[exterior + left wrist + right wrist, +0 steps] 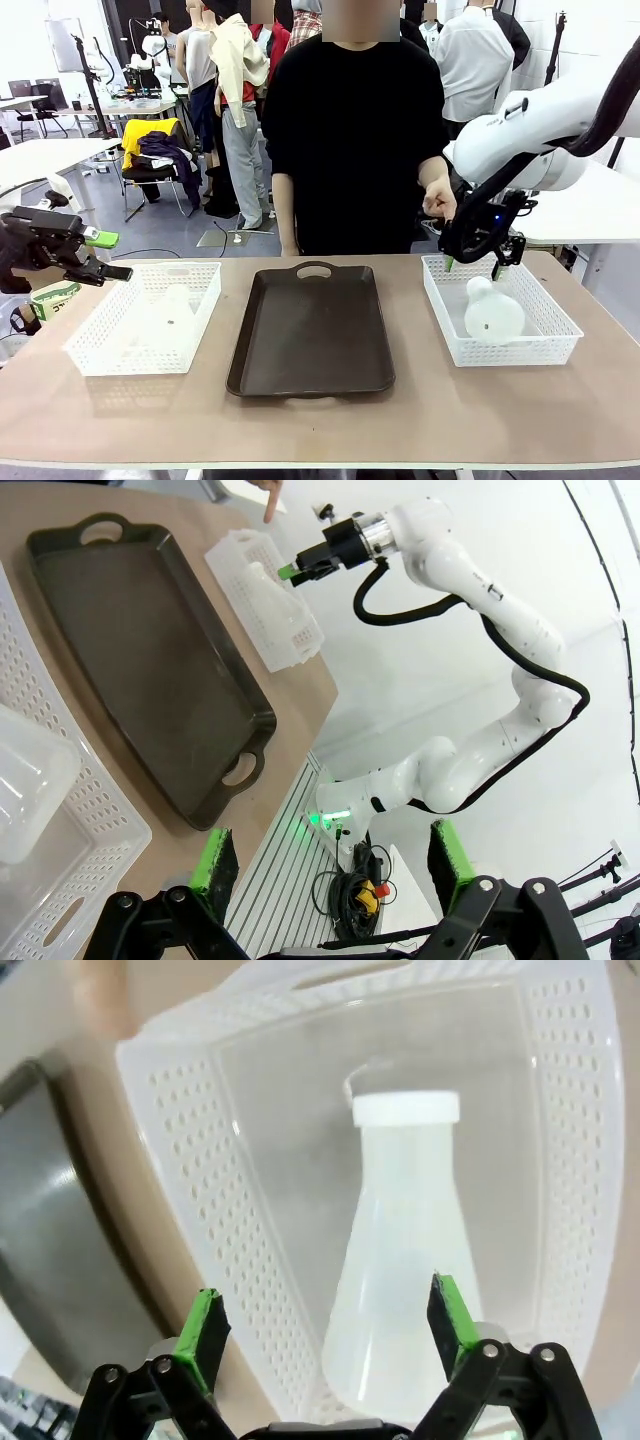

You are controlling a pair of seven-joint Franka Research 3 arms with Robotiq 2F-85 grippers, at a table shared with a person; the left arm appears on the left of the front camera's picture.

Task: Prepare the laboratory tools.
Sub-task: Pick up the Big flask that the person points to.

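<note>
- Counter (pixel 430 410): carries 3 containers in a row, namely the left basket (pixel 140 362), the tray (pixel 310 320) in the middle and the right basket (pixel 512 350). All 3 stand apart from one another.
- Left pincer (pixel 108 255): jaws wide, holding nothing. It hangs off the counter's left end, just beside the left basket's outer rim and above it, with the green pads pointing toward the baskets. In the left wrist view both pads stand far apart with only open space between them.
- Right pincer (pixel 472 266): jaws wide, holding nothing. It points down over the far half of the right basket, just above the right flask (pixel 492 310). No contact shows.
- Right flask: lies on its side in the right basket, neck toward the far rim. In the right wrist view its wide base sits between the 2 pads, apart from both.
- Left flask (pixel 170 310): inside the left basket, near the middle. Whether it stands or lies cannot be told.
- Tray: dark, with nothing on it.
- Hand (pixel 438 203): a person's hand hangs just beyond the right basket's far rim, close to the right pincer and touching neither flask.
</note>
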